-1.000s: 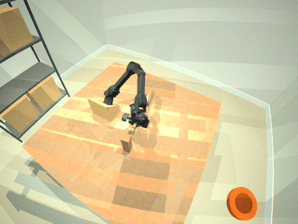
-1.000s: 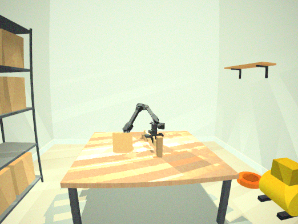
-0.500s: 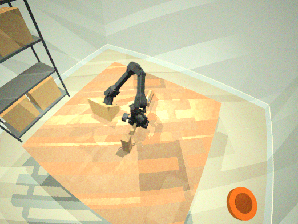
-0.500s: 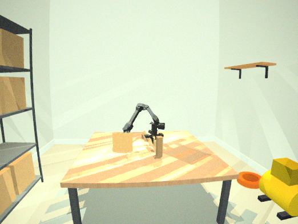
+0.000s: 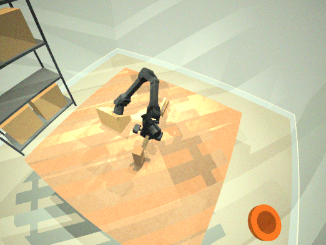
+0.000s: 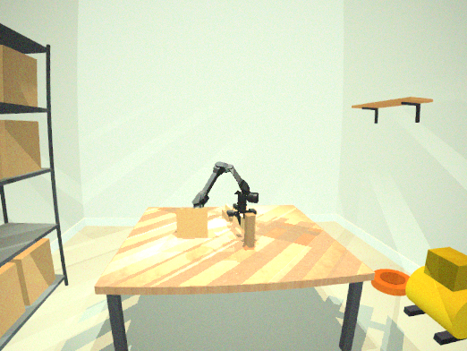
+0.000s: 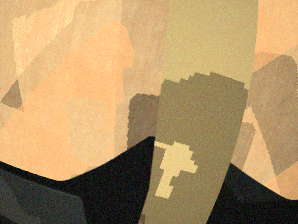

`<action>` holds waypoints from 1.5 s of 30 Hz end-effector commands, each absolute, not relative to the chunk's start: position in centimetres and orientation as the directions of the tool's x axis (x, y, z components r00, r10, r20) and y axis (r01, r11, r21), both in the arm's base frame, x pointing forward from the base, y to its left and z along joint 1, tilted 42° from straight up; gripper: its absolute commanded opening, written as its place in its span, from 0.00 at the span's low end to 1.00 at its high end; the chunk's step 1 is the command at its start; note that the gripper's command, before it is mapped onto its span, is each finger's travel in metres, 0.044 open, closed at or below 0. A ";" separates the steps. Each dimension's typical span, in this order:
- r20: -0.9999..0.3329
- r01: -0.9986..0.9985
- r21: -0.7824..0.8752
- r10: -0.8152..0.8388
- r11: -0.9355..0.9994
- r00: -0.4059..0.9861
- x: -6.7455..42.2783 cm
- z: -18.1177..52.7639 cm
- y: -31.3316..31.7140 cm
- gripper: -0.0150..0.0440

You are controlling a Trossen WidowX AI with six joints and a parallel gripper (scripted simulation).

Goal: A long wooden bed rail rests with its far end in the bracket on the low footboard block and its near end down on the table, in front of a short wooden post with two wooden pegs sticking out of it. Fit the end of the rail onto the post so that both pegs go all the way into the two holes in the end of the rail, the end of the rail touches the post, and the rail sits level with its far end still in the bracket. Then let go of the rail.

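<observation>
Near the table's centre I see the gripper (image 5: 147,135) clamped on the rail (image 7: 200,96), close to its near end. From the post (image 5: 138,159), the rail runs toward one o'clock in the top view, its far end (image 5: 164,105) showing beyond the arm. I cannot tell whether the rail end touches the post. At ten o'clock from the gripper sits a wooden block (image 5: 113,119) on the table (image 6: 224,278).
</observation>
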State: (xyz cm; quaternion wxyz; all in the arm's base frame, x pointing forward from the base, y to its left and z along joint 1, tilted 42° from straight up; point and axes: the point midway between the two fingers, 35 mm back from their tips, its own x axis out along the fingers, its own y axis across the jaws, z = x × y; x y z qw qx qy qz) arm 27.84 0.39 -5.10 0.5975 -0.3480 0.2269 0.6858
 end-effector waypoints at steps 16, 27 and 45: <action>-0.750 -0.977 -0.109 0.661 -0.181 -0.039 28.1 -5.5 -0.1 0.25; -0.750 -0.977 -0.109 0.660 -0.181 -0.039 28.2 -5.6 -0.4 0.25; -0.750 -0.977 -0.109 0.660 -0.181 -0.038 28.3 -6.0 -0.7 0.25</action>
